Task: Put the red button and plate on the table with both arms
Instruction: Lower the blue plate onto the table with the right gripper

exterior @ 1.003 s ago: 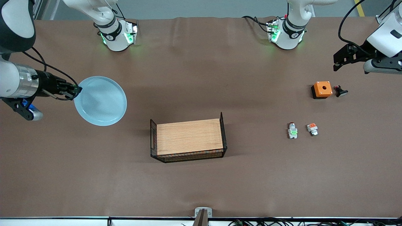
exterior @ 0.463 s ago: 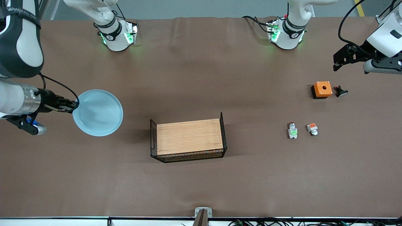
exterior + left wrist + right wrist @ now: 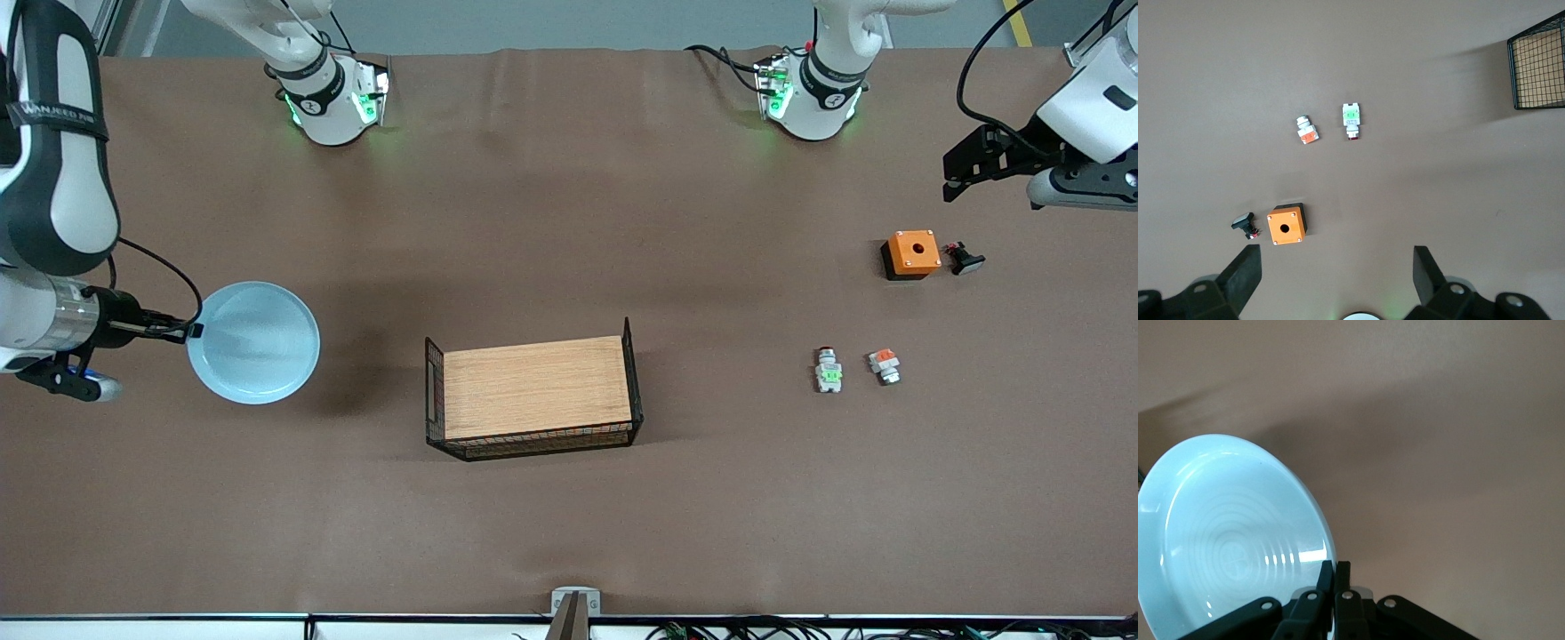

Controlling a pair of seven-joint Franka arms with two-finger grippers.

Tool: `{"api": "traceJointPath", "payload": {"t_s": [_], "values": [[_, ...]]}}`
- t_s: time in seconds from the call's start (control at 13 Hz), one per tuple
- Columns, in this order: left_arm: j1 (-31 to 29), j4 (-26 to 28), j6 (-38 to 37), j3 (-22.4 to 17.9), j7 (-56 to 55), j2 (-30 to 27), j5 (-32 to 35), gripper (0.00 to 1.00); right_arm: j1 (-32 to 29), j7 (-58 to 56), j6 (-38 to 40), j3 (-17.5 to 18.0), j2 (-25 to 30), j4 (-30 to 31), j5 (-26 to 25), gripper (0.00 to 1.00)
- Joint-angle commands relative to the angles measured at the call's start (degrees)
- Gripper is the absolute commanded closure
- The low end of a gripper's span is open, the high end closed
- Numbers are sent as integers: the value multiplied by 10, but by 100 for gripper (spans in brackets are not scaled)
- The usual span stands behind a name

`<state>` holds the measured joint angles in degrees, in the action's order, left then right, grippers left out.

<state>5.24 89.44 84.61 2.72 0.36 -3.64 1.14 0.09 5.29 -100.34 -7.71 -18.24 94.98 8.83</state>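
**Plate gripped at rim by right arm; red button unattended on table**

The red button (image 3: 829,369) lay on the table (image 3: 569,524) toward the left arm's end, its green block facing up and its small red tip pointing away from the front camera. It was touched by neither gripper. Just beside it, nearer the left arm's end, lay a similar switch part with an orange block (image 3: 885,365). Farther from the front camera stood an orange box with a hole (image 3: 912,253), with a small black part (image 3: 964,259) beside it.

The plate (image 3: 253,342) was at the right arm's end of the table. The right gripper (image 3: 188,332) was pressed together on the plate's rim, its fingers (image 3: 1335,583) pinching the edge. The plate was held up off the table.

The left gripper (image 3: 965,169) hung over the left arm's end of the table, close to the orange box, with its fingers (image 3: 1426,270) spread wide and nothing between them.

A wooden board with black wire-mesh ends (image 3: 533,391) sat at mid-table, well apart from both the plate and the red button.
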Motion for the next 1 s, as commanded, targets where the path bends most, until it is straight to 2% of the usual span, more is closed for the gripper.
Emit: {"api": "traceJointPath", "payload": {"t_s": [0.0, 0.23, 0.54, 0.77, 0.93], "values": [[1, 12, 6, 1, 2, -12, 6, 0, 4, -57, -80, -14, 45, 96, 5, 100], [1, 13, 6, 1, 2, -12, 6, 0, 3, -117, -165, -20, 71, 168, 5, 100], [2, 13, 6, 1, -4, -11, 6, 0, 2, -202, -253, -31, 84, 230, 5, 100], [3, 13, 6, 1, -12, -10, 6, 0, -25, -268, -285, -31, 73, 238, 6, 100], [3, 13, 6, 1, -12, -11, 6, 0, -50, -320, -302, -31, 50, 238, 25, 100]]}}
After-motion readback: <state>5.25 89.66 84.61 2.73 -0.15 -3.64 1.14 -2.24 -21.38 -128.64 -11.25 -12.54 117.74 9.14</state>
